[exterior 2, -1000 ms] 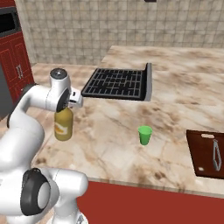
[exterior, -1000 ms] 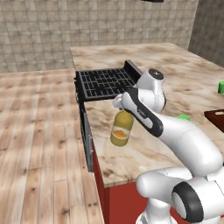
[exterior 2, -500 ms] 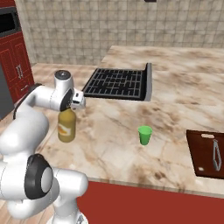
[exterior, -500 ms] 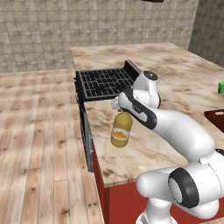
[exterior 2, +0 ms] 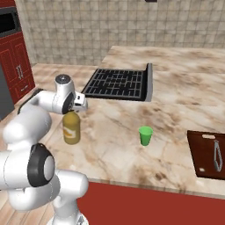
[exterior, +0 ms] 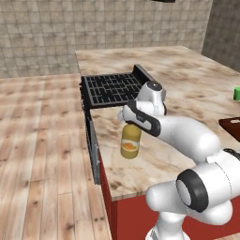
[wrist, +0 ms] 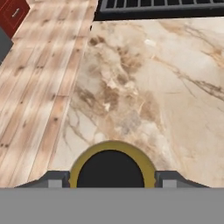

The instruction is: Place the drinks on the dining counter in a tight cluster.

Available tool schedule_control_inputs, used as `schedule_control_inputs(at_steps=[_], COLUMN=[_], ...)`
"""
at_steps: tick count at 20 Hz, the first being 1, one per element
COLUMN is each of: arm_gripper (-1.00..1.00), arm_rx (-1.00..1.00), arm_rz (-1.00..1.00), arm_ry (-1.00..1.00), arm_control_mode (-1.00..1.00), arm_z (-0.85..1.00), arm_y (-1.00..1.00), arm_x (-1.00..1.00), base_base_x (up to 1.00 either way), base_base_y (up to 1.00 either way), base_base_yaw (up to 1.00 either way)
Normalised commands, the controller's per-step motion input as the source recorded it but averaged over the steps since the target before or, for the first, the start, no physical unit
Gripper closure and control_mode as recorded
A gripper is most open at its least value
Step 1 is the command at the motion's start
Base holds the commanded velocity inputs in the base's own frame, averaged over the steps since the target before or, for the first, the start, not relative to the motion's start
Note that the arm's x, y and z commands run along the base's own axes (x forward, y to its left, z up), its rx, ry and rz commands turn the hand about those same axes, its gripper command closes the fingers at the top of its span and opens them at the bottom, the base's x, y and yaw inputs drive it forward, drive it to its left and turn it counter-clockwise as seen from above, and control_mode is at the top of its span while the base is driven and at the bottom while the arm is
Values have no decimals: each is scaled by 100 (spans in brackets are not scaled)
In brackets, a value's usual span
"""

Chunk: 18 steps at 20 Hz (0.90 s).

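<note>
In the left base view the tool is clamped on the neck of the juice bottle, which hangs upright over the front left part of the worktop, close to its left edge and just in front of the black cooktop; whether the base of the bottle touches the surface or floats a little above it I cannot tell. In the right base view the same bottle sits under the tool, near the worktop's near-left corner and well apart from the green cup and the dark cutting board. In the hand view the black cap, ringed in yellow, lies between the two fingertips, with marbled surface beneath and wooden floor close alongside. The risk I see is that edge: let go here, or with the bottle tilted, and it could tip and roll off onto the floor. A grip so high on the neck may also let it swing when moved, and no other drinks are nearby to cluster against.
</note>
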Motion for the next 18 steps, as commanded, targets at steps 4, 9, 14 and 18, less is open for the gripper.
schedule_control_inputs(at_steps=[4, 9, 14, 18], arm_gripper=[100, 100, 100, 100], arm_rx=[-4, 0, 0, 0], arm_rz=[0, 0, 0, 0], arm_ry=[0, 0, 0, 0], arm_control_mode=[-100, -100, -100, -100], arm_z=[-17, -21, -23, -24], arm_y=[-1, -3, 0, 0], arm_x=[19, 18, 9, -1], base_base_x=[0, 0, 0, 0], base_base_y=[0, 0, 0, 0], base_base_yaw=[0, 0, 0, 0])
